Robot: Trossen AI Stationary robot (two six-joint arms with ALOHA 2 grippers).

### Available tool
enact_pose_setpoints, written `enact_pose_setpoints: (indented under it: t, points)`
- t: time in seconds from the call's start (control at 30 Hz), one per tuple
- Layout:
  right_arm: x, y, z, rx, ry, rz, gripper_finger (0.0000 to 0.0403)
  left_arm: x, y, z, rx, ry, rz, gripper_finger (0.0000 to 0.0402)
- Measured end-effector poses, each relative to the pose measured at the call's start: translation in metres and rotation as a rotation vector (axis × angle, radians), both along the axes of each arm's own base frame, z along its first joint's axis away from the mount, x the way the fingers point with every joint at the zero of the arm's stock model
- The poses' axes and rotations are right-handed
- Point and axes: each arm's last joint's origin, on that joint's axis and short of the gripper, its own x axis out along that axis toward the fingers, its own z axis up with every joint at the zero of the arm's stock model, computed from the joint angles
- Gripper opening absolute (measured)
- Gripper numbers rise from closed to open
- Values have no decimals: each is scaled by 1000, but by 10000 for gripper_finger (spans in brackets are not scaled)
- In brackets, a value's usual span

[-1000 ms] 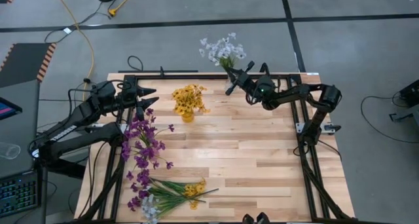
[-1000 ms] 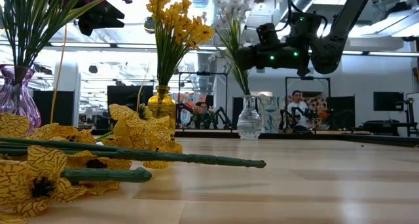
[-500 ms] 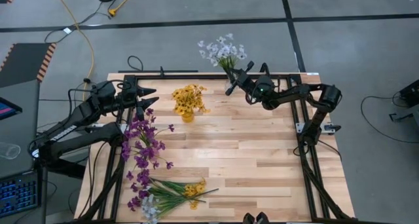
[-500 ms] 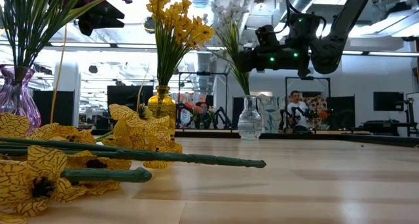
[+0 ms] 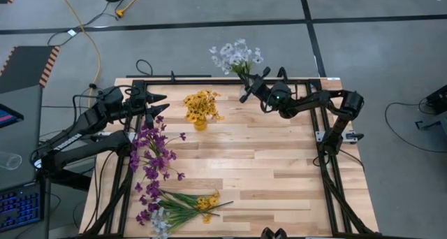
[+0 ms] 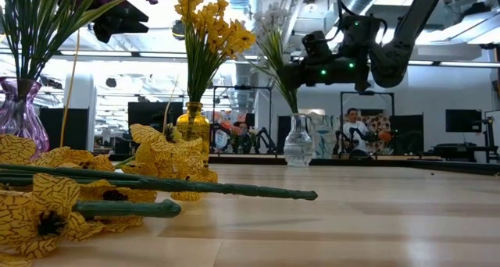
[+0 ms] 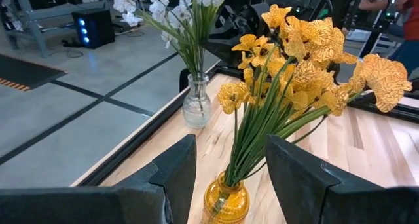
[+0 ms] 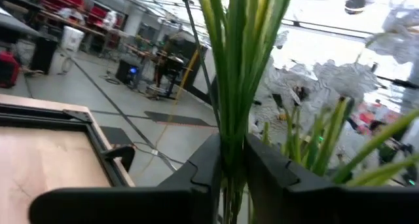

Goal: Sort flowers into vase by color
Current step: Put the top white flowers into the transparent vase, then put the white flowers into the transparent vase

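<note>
While the left gripper [image 5: 159, 105] waits parted beside the yellow flowers [image 5: 202, 106], the right gripper [image 5: 248, 84] stands narrowly parted around the white flowers' [image 5: 237, 54] stems at the counter's [image 5: 265, 169] far edge.

White flowers [image 5: 237, 55] — upright in a clear vase, green stems between the right gripper [image 5: 246, 87] fingers. Yellow flowers [image 5: 201, 105] upright in an amber vase, just ahead of the left gripper [image 5: 157, 105]. Purple sprays [image 5: 152, 157] — beside it.
</note>
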Motion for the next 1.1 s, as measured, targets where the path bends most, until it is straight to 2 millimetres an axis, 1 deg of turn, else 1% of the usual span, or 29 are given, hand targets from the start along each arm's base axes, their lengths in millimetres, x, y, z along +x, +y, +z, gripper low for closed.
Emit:
enact_pose_setpoints:
  t: [0.17, 0.3, 0.47, 0.67, 0.9, 1.1]
  points:
    - [1, 3, 0, 15, -5, -89, 134, 0, 0, 0, -1, 0, 0, 169]
    - [3, 9, 0, -26, 41, -139, 171, 0, 0, 0, -1, -1, 0, 169]
    - [7, 16, -2, -11, 63, -197, 200, 0, 0, 0, -2, 0, -1, 169]
    - [10, 25, -6, 28, 92, -282, 207, 0, 0, 0, -1, 0, -1, 169]
    - [12, 34, -4, 49, 78, -351, 207, 0, 0, 0, -2, -1, -1, 169]
    - [10, 37, -5, 78, 78, -461, 207, 0, 0, 0, -2, 0, -2, 169]
